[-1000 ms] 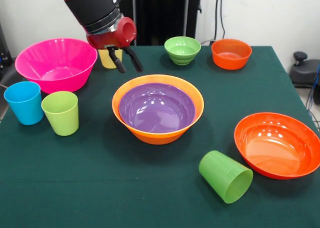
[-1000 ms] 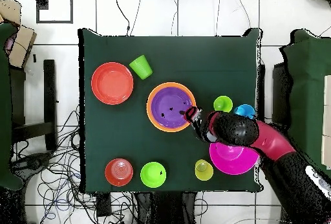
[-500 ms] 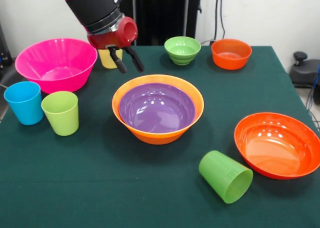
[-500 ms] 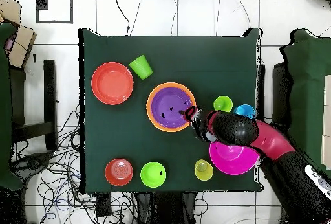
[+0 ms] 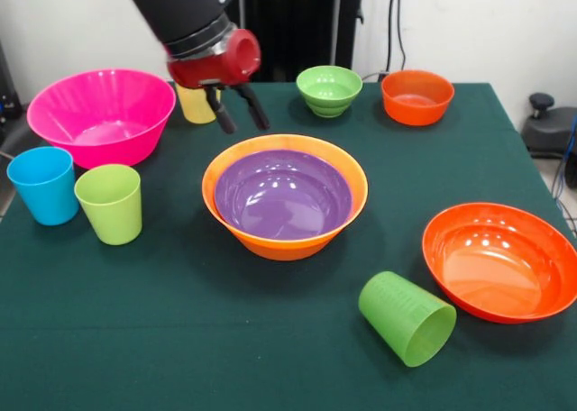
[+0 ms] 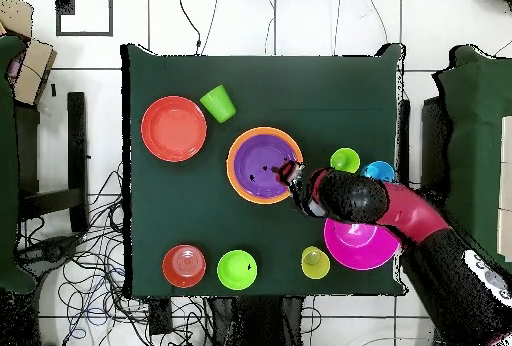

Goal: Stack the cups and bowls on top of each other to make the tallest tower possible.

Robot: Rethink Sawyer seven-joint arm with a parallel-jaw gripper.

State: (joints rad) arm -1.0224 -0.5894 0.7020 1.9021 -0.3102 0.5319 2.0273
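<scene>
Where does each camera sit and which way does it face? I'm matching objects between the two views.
Front view: across the table, facing the robot; the red and black arm enters from the top left, its open end effector hanging over the far rim of the purple bowl.
Overhead view: above the table, looking straight down; the arm reaches in from the lower right to the purple bowl.
Shared: both show the end effector, the purple bowl nested in the large orange bowl, and the tipped darker green cup.
</scene>
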